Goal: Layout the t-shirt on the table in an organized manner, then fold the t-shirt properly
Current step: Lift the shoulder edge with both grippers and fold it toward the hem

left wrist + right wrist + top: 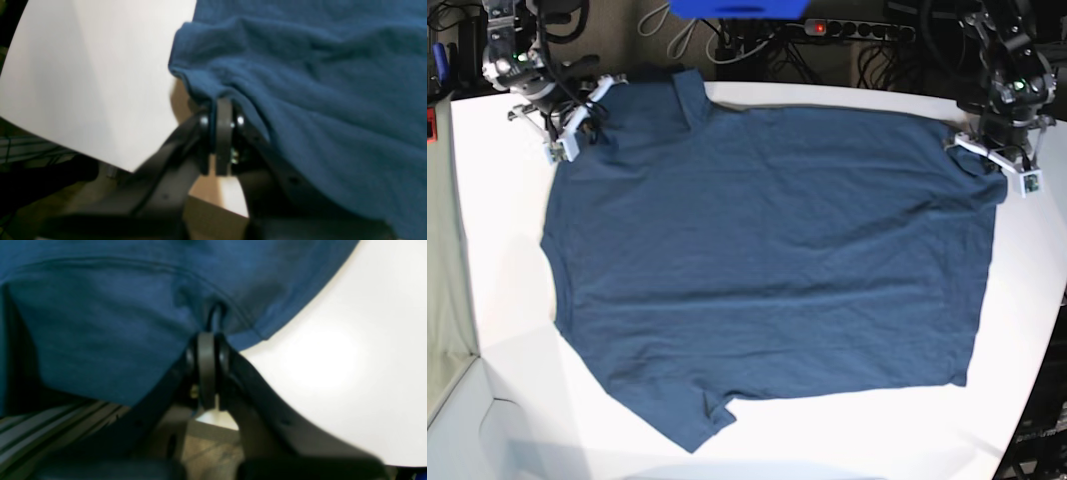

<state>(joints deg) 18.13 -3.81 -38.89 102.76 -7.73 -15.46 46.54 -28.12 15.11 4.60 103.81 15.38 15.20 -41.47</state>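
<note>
The dark navy t-shirt (pixel 767 250) lies spread nearly flat on the white table (pixel 507 300), with its hem toward the right and one sleeve pointing at the near edge. My right gripper (pixel 577 135) is at the shirt's far-left corner beside the other sleeve. In the right wrist view my right gripper (pixel 213 323) is shut on a hemmed edge of the t-shirt (pixel 100 323). My left gripper (pixel 989 152) is at the far-right hem corner. The left wrist view shows my left gripper (pixel 222 101) shut on a bunched edge of the t-shirt (pixel 317 100).
Cables and a power strip (pixel 827 30) lie behind the table's far edge, next to a blue object (pixel 737 8). The table's edge (pixel 66 140) runs close to my left gripper, with the floor below. The curved front edge (pixel 987 440) lies near the shirt's lower right.
</note>
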